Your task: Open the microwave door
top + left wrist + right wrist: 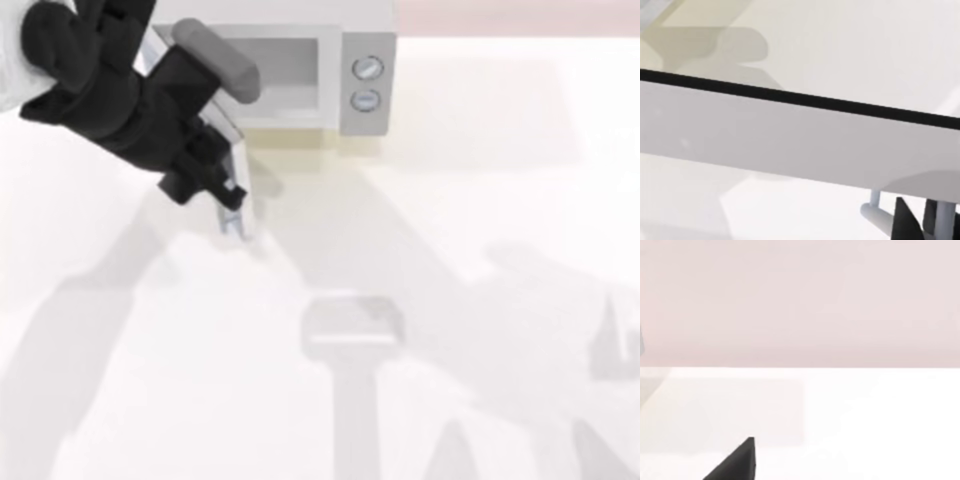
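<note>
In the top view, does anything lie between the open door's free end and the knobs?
Nothing: only bare table between the door, held by the left gripper, and the knobs.

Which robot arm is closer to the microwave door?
Left. The left end effector is right at the swung-open microwave door, at its outer edge. The right arm is out of the top view, well away from it.
</note>
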